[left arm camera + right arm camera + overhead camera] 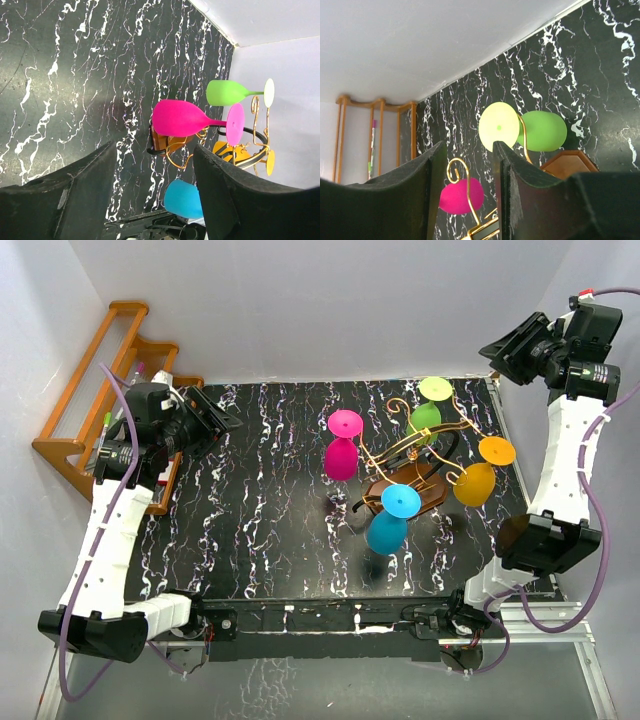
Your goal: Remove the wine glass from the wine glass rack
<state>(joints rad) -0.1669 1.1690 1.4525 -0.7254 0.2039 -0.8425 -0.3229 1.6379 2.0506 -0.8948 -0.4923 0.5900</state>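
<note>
The black marbled table (260, 540) carries everything. The shelf (90, 390) leans at its far-left corner. The rack (410, 490) stands in the right half, nearer the far edge. Four glasses hang from it bowl-down, feet caught in the gold scrolls: the pink glass (341, 455) on the left side, the blue glass (388, 530) toward the near edge, the orange glass (474, 483) toward the right edge, and the green glass (424, 420) toward the far edge.

My left gripper (215, 417) hovers by the left edge, jaws wide apart and empty, sighting the pink glass between them. My right gripper (468, 150) hangs high over the far-right corner, jaws parted more narrowly, holding nothing.

I judge this as the approach: no glass has been touched. Green looks like the easiest pick. Next I'd bring the right gripper in toward the green glass, close on the bowl or stem, then lift and slide the foot free of its scroll without tipping the rack.
</note>
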